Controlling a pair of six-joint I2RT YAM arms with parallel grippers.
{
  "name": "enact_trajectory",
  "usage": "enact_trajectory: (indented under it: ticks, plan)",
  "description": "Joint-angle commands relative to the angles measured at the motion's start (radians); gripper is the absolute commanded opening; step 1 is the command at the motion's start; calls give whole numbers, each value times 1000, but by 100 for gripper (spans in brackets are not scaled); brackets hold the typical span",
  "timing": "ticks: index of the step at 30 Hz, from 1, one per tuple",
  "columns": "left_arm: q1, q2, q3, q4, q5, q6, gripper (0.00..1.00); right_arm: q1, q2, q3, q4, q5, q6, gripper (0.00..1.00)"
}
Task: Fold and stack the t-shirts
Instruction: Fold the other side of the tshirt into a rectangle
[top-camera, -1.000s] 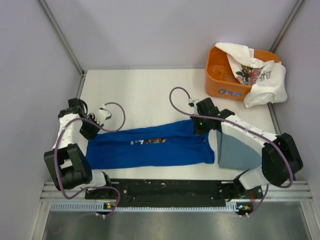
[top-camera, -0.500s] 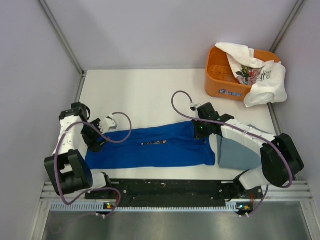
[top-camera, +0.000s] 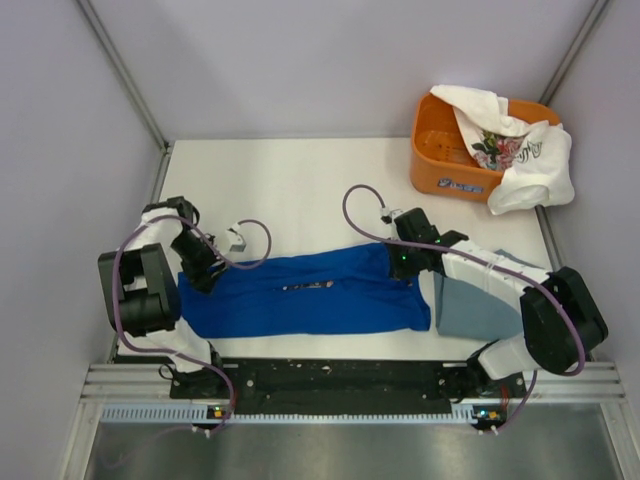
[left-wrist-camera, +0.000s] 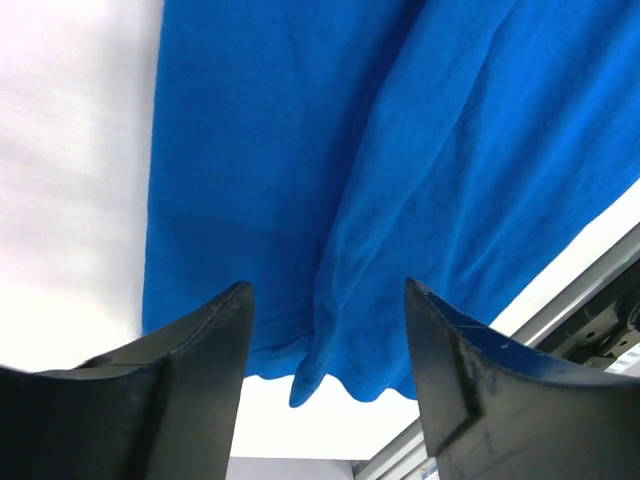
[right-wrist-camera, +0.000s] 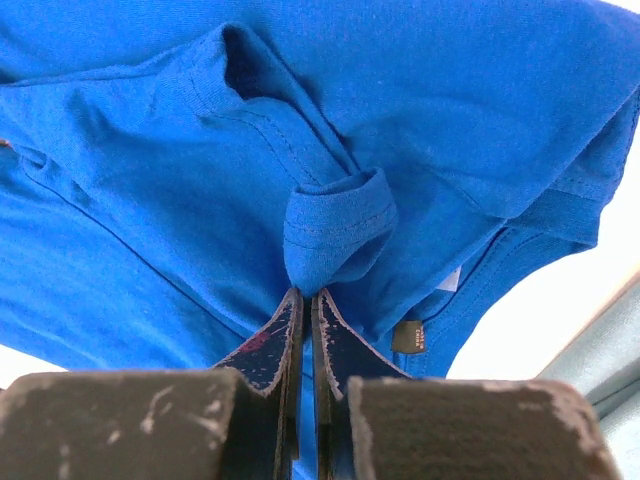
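Left jaws have released the royal-blue t-shirt (top-camera: 300, 305) onto the bench (top-camera: 290, 190) and hang open; right jaws still pinch its edge, so this fold seems nearly laid.

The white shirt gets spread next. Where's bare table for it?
Bare: the far half of the table, between the royal-blue t-shirt and the back wall, left of the orange basket. Crowded: the near strip, filled by that shirt and the grey-blue t-shirt.

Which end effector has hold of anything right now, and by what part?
The right end effector is shut on the blue t-shirt, pinching a fold of stitched hem near the neck label. The left end effector is open above it, holding nothing.
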Motion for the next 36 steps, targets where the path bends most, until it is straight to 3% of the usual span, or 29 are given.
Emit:
enact_trajectory:
  ticks: [1,7,9,15,19,24,29,33,36]
  plan:
    - [-20,14,-30,44,-35,-19,56,5,-33,2,34,17,-24,0]
    - [-20,20,-3,15,-54,-19,22,4,-48,5,27,27,-24,0]
    - [-20,14,5,-12,-55,-10,0,-1,-60,5,20,33,-24,0]
    - [-22,-37,29,-40,-23,-7,0,-16,-94,14,4,33,-25,0]
    - [-20,-80,72,39,-17,-76,0,-19,-99,35,-3,34,-32,0]
    - [-23,-132,128,199,-6,-164,0,-48,-71,126,-3,47,-59,0]
    - [-31,-184,132,421,-92,-232,0,-79,-38,244,-32,85,-99,0]
    - [-34,-253,64,489,-117,-191,0,-59,-45,233,-55,-4,-114,0]
    - [-42,-348,-67,455,-95,-65,0,-12,-50,171,-94,-9,-117,0]
